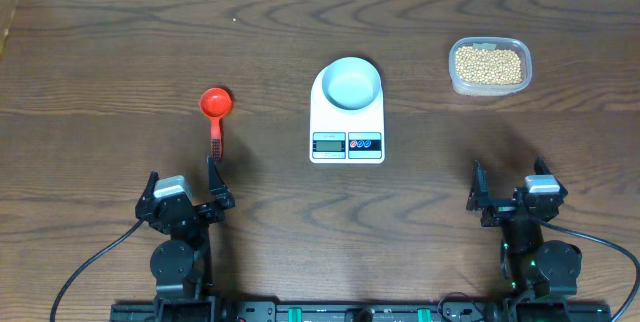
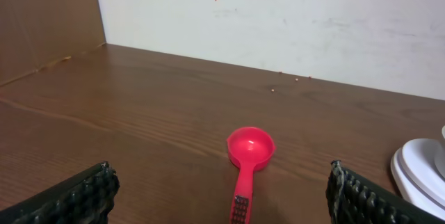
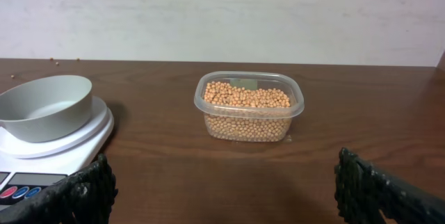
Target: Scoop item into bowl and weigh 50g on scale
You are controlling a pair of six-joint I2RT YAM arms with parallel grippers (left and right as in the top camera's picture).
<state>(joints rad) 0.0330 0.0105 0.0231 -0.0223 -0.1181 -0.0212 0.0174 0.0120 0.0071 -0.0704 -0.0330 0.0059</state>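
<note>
The left gripper (image 1: 182, 184) sits at the near edge of the table, jaws spread wide and holding nothing. Directly ahead of it lies a red measuring scoop (image 2: 250, 147). The scoop's long axis runs away from the robot, with the round cup at the far end and the handle pointing back toward the gripper. In the overhead view the handle tip ends just beyond the gripper's inner finger, slightly toward the table's centre. This arm is clearly the nearer one. A grasp would probably mean reaching forward and closing across the handle, so the wrist may need to turn first.

At mid-table is the scale (image 1: 347, 127), its display facing the robot. The bowl (image 1: 352, 84) rests on its far half and looks empty.

Further right and a little farther back stands a clear plastic tub (image 1: 488, 43) with the beans (image 1: 488, 66) heaped inside. None can be seen in the bowl.

The right gripper (image 1: 510, 187) is also at the near edge, fingers spread and empty. The tub lies ahead of it and well apart, so this arm is the nearer one to the beans. The scoop and the beans lie on opposite sides of the scale, so the scoop probably has to cross over it to reach them.
</note>
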